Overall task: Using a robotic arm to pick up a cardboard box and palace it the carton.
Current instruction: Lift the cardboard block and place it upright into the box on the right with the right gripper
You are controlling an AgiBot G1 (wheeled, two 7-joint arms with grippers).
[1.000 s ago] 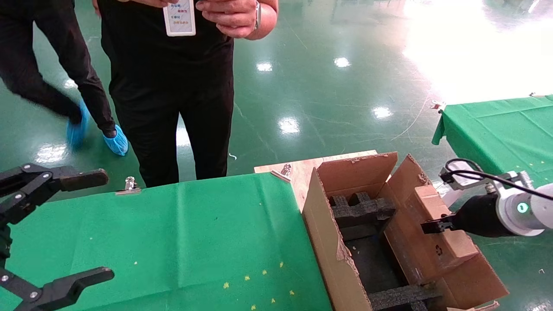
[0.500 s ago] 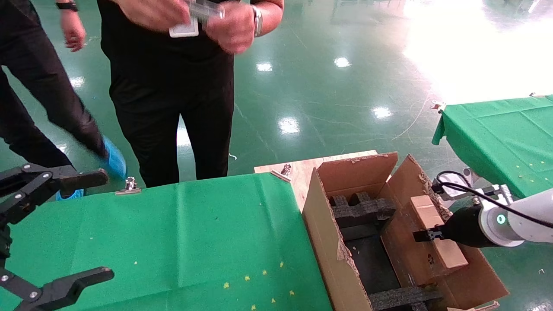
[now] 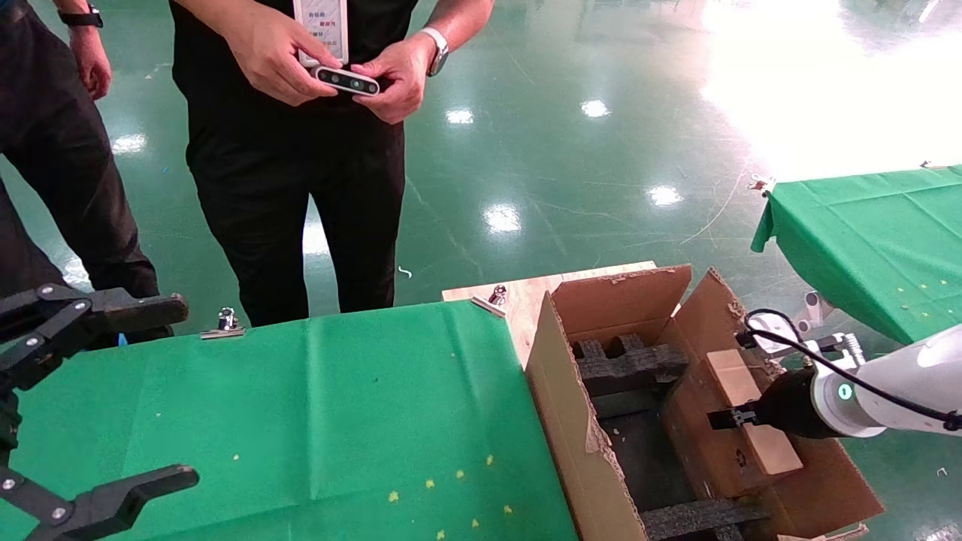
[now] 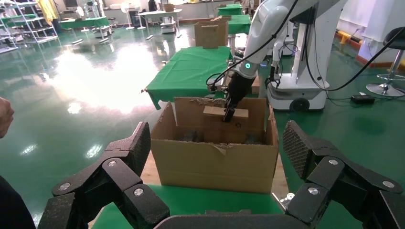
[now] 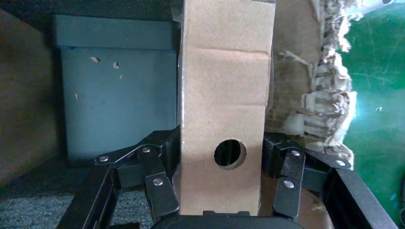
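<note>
Inside the carton [image 3: 571, 421], right gripper [image 5: 220, 177] jaws clamp the plain brown, round-holed cardboard box [image 5: 224, 105].

cardboard box [image 3: 740, 421]: we see plain brown matt paperboard, smooth on its faces
carton [image 3: 579, 421]: we see corrugated brown cardboard, rough and frayed at the flap edges
foam blocks [image 3: 627, 364]: black, matt, coarse
right gripper [image 5: 219, 191]: we see black matt links with bright metal rivets
robotic arm [image 3: 894, 379]: white glossy shell
table cloth [image 3: 301, 413]: green matt fabric
floor [image 3: 564, 150]: we see glossy green
</note>
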